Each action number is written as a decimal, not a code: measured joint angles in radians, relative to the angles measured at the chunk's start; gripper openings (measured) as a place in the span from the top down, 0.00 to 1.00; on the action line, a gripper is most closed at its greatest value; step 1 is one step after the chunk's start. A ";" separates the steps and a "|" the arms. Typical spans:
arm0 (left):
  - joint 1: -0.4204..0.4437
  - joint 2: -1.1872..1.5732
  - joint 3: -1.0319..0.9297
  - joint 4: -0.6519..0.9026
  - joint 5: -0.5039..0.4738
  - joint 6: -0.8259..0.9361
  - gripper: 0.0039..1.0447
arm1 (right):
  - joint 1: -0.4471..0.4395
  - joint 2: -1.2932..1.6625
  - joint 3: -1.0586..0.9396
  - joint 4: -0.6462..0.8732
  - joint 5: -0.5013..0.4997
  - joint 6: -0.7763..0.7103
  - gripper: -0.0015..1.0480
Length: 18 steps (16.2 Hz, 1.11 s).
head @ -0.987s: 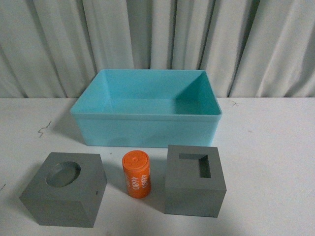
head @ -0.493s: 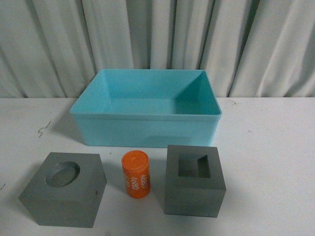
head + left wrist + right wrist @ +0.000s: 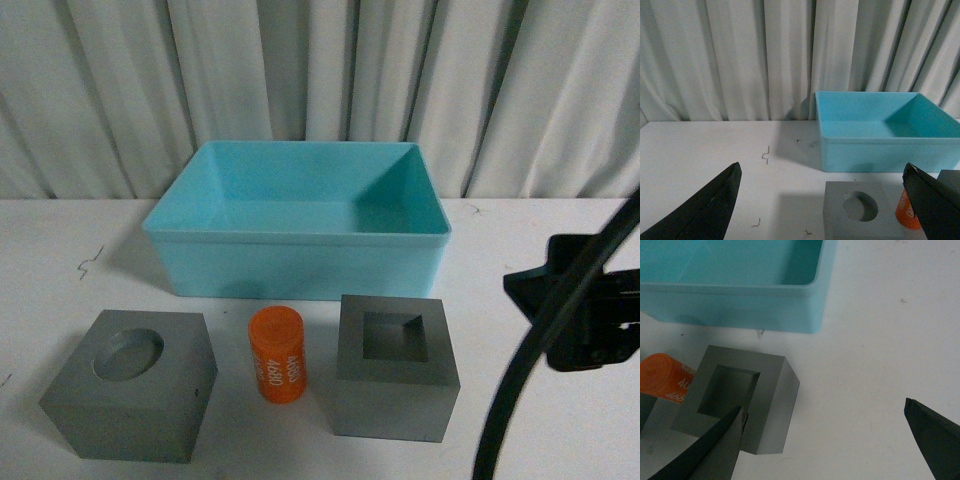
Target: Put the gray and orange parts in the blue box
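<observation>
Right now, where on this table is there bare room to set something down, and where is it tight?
Bare table lies left of the blue box, and right of it up to the right arm. The box floor is bare too. The front row is crowded: round-recess cube, orange cylinder and rectangular-recess cube sit with narrow gaps, close before the box.

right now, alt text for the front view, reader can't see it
Empty turquoise bin on a white table; in front of it, left to right, a gray cube with a round recess, an orange cylinder and a gray cube with a rectangular recess. The right arm shows at the right edge.
</observation>
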 joint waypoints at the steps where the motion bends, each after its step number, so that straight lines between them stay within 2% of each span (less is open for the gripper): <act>1: 0.000 0.000 0.000 0.000 0.000 0.000 0.06 | 0.025 0.041 0.026 -0.011 0.031 0.021 0.06; 10: 0.000 0.000 0.000 0.000 0.000 0.000 0.06 | 0.201 0.261 0.219 -0.093 0.167 0.129 0.06; 18: 0.000 0.000 0.000 0.000 0.000 0.000 0.06 | 0.246 0.393 0.289 -0.124 0.217 0.208 0.06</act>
